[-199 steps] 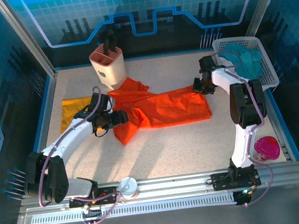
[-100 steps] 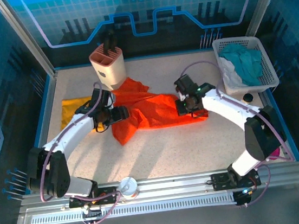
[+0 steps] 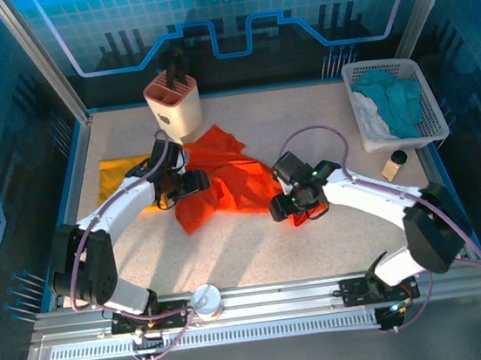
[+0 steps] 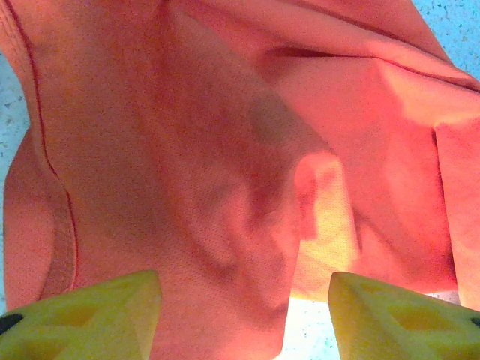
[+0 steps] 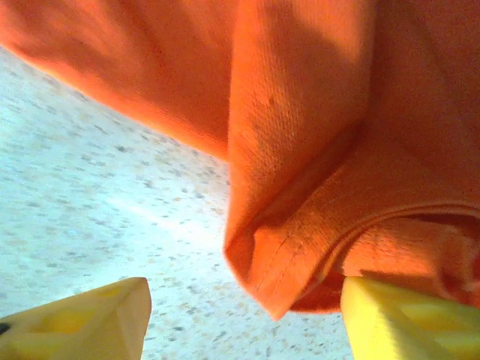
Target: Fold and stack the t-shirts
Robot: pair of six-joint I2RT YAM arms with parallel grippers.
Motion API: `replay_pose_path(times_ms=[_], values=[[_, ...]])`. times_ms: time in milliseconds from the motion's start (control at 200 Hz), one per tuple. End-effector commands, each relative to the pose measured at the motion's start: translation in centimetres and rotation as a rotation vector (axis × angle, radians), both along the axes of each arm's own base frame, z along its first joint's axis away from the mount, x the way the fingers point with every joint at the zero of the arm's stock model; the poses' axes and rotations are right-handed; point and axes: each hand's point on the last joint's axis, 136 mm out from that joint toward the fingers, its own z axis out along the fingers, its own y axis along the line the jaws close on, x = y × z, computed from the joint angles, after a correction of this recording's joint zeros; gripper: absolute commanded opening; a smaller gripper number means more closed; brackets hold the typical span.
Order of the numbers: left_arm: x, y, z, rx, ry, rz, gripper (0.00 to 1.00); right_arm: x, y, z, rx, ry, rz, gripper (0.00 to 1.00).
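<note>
Left claw [image 4: 244, 311] spread wide, over rumpled orange-red t-shirt [image 4: 187, 135]

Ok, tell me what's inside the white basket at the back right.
The white basket holds a crumpled teal cloth with a white cloth at its left side. Anything beneath them is covered and cannot be seen.

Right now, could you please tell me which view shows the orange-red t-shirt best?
Top external: most of the orange-red t-shirt, bunched up. Left wrist shows close folds and a seam; right wrist, a folded hem corner.
</note>
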Motion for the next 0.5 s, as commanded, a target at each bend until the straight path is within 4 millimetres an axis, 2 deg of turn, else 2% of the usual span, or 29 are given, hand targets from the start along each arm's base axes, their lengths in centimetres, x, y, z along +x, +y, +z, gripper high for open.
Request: replay_pose_path(times_ms=[0,65,160,280,390,495], values=[[0.5,-0.5,0.7,-0.019,-0.02,-0.032,0.62,1.1,-0.4,3.5,0.073,-0.049,-0.005,0.69],[0.5,-0.5,0.7,-0.021,-0.021,-0.032,0.62,1.7,-1.1,4.3,0.111,-0.055,-0.051,0.67],[0.5,-0.6,0.8,-0.026,-0.023,-0.031,0.62,2.4,-2.6,4.1,0.136,-0.026,-0.151,0.62],[0.4,-0.7,0.7,-0.034,-0.02,-0.03,0.62,2.4,-4.0,2.4,0.149,0.049,-0.243,0.58],[0.3,-0.7,0.5,-0.034,-0.016,-0.03,0.62,2.1,-5.2,0.3,0.168,0.104,-0.316,0.5],[0.3,-0.8,0.4,-0.04,-0.01,-0.028,0.62,1.7,-5.3,-1.1,0.208,0.156,-0.346,0.43]])
